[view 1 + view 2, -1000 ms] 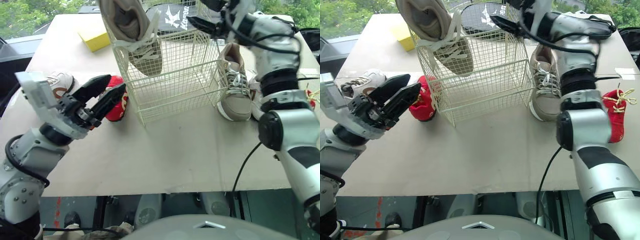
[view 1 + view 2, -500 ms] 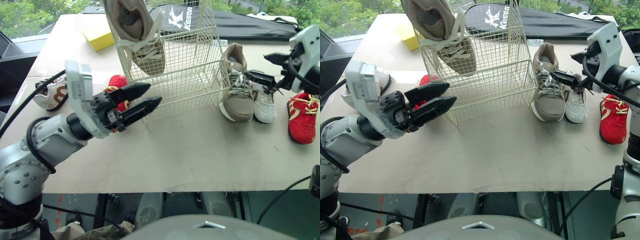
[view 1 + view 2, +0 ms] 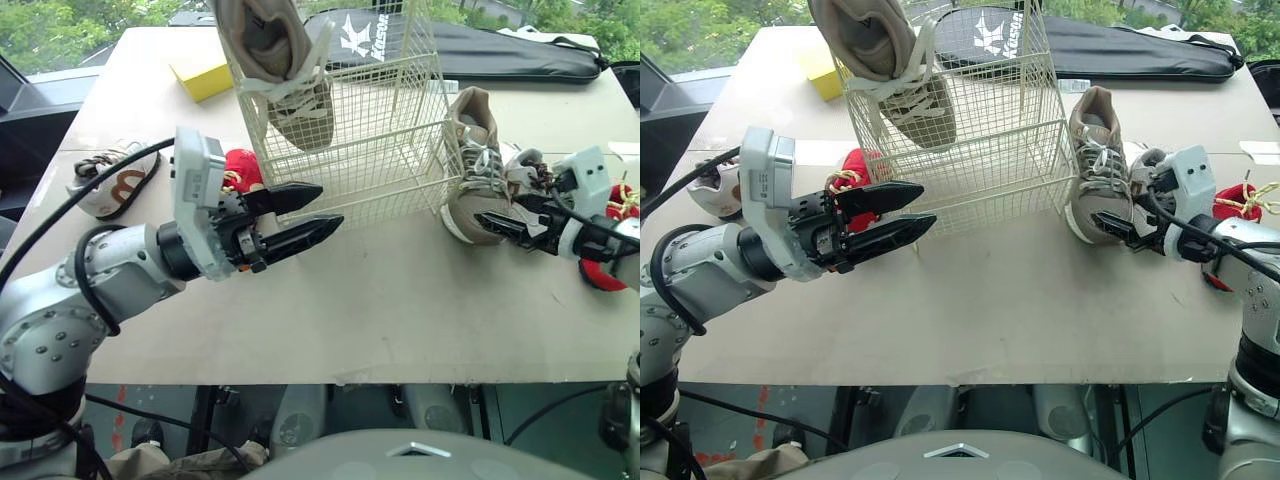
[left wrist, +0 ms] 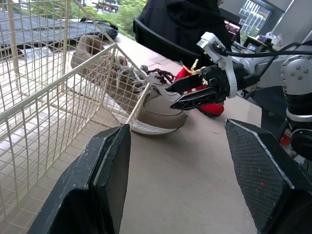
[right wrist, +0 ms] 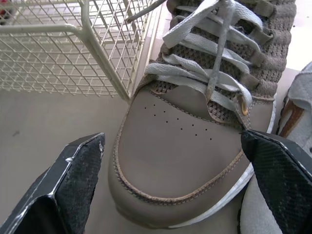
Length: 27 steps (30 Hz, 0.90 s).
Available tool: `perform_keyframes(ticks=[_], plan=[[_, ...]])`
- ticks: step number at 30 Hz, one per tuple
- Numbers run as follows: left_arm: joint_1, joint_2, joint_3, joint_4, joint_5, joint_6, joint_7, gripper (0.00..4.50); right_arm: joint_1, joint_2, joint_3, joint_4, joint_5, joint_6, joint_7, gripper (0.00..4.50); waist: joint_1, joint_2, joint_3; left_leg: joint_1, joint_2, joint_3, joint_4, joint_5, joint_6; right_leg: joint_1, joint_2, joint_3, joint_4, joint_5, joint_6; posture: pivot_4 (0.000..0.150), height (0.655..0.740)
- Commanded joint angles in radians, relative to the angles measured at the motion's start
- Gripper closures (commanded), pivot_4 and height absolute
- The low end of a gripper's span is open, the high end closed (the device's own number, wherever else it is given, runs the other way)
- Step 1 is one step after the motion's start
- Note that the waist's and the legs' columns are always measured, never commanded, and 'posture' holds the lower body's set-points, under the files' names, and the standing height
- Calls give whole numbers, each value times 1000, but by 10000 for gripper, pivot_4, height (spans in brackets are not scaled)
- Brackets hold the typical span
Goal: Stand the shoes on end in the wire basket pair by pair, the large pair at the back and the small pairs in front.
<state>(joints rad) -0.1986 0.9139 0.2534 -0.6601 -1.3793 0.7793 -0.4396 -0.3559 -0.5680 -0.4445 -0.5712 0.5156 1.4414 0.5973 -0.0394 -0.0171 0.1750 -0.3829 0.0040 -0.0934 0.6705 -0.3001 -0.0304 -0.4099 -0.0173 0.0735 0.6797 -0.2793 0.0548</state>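
Note:
The wire basket (image 3: 350, 130) stands mid-table with one large taupe shoe (image 3: 280, 60) on end inside, leaning on its back-left corner. The other large taupe shoe (image 3: 472, 170) lies on the table just right of the basket. My right gripper (image 3: 497, 211) is open low at that shoe's toe (image 5: 180, 161), its fingers (image 5: 73, 190) spread either side without touching. My left gripper (image 3: 327, 207) hovers open and empty before the basket's front-left corner. Small shoes lie around: a red one (image 3: 238, 168) left of the basket, a white one (image 3: 108, 182) farther left, a pale one (image 3: 522, 170) and a red one (image 3: 612, 235) at right.
A yellow block (image 3: 205, 78) sits at the back left and a black bag (image 3: 500, 50) lies along the far edge. The bare tabletop (image 3: 380, 310) stretches in front of the basket. The left wrist view looks past the basket wall (image 4: 48, 97) to my right gripper (image 4: 190, 95).
My right arm came down from above the basket to the toe of the taupe shoe on the table. My left gripper swung right, across the basket's front-left corner.

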Motion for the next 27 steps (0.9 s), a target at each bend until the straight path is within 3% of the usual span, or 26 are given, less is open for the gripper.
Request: perform_keyframes(ticks=[1,7,16,27], plan=[[-5,-5,21,-2,-20,-1,-18,10968,-16,56,-198,-75,79,153,-17,501,2,0,0,0,0,0,0,0,1,0,0,0,0,0,0,1500,7400],[-34,-15,-4,20,-8,4,-52,10968,91,106,-296,-71,218,173,-87,501,6,-1,-1,0,0,-1,0,-2,3,1,0,-2,-1,0,0,1500,7400],[-62,-32,-15,31,-1,15,-57,10968,26,155,-323,26,294,173,-205,501,-2,-1,-1,2,0,1,0,-2,3,1,1,1,1,0,0,1500,7400],[-52,-47,-9,11,3,13,-32,10968,-46,92,-181,160,254,166,-246,501,-2,-1,-1,2,0,1,0,-2,3,1,0,1,0,0,0,1500,7400]])
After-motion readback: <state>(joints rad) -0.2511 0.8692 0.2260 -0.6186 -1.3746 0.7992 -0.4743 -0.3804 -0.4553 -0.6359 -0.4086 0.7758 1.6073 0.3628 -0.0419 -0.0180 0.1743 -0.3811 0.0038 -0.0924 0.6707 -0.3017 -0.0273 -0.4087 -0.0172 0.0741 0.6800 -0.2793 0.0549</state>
